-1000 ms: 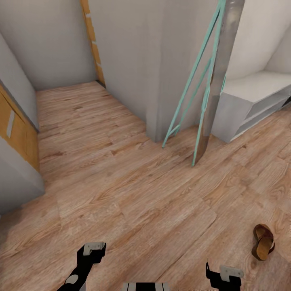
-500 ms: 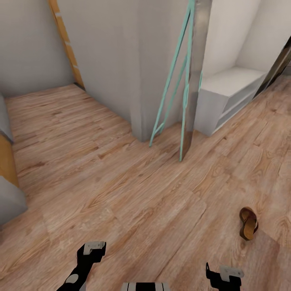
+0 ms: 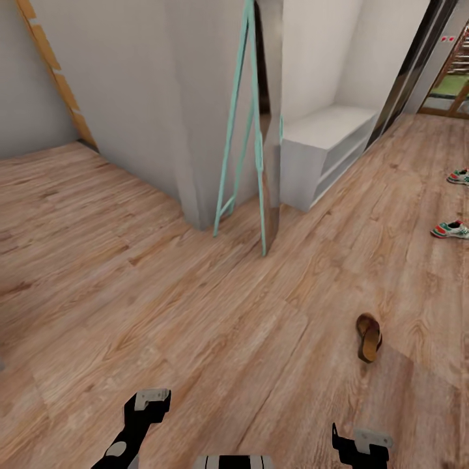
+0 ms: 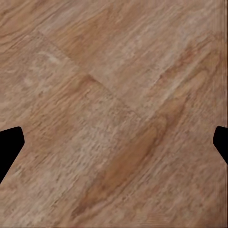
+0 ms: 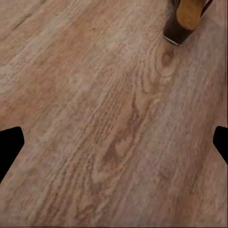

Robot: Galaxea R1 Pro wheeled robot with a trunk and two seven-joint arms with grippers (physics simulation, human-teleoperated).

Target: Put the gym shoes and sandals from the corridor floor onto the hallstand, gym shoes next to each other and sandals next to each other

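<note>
One dark brown sandal [image 3: 369,337] lies on the corridor floor [image 3: 195,306], ahead of my right gripper [image 3: 357,440]; its end also shows in the right wrist view [image 5: 187,16]. Two gym shoes, white with green and red, sit apart at the far right, one nearer [image 3: 450,229] and one farther [image 3: 458,176]. The pale grey-white hallstand [image 3: 326,140] stands against the wall beyond. My left gripper [image 3: 150,400] hangs low over bare planks. Both wrist views show the fingertips spread wide with only floor between them: left gripper [image 4: 114,142], right gripper [image 5: 114,142].
A teal-framed standing mirror [image 3: 254,130] leans at the wall corner, left of the hallstand. An orange door frame [image 3: 55,78] runs up the far left wall. A dark doorway frame [image 3: 410,65] opens at the upper right, past the rack.
The camera has swung to the right, so the whole picture slid left. The two gym shoes and the doorway came into view. Both grippers keep the same pose.
</note>
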